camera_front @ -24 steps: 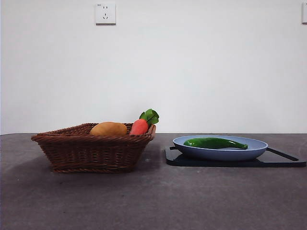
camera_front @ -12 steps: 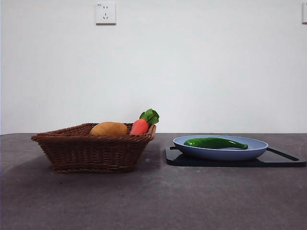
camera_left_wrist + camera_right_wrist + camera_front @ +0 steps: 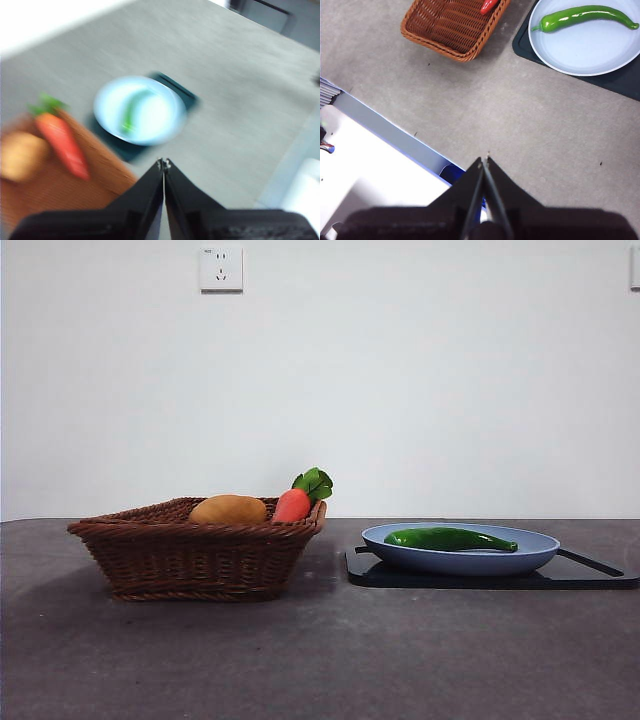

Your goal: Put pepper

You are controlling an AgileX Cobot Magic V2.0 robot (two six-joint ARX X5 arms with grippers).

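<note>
The long green pepper [image 3: 450, 538] lies in the light blue plate [image 3: 530, 555], which rests on a black tray [image 3: 600, 578] at the right of the table. The right wrist view shows the same pepper [image 3: 582, 16] on the plate [image 3: 590, 55]; the blurred left wrist view shows the pepper [image 3: 131, 111] too. My left gripper [image 3: 163, 163] is shut and empty, high above the table near the basket. Also shut and empty, my right gripper [image 3: 484, 160] hangs over bare table, well away from the plate. Neither arm appears in the front view.
A brown wicker basket [image 3: 190, 550] stands left of the plate, holding a red-orange carrot [image 3: 293, 503] with green leaves and a tan rounded item [image 3: 229, 509]. In the right wrist view the table's edge and a white and blue object [image 3: 385, 150] lie close by.
The front view has shifted by a pixel or two; the pepper, plate and basket stay where they were.
</note>
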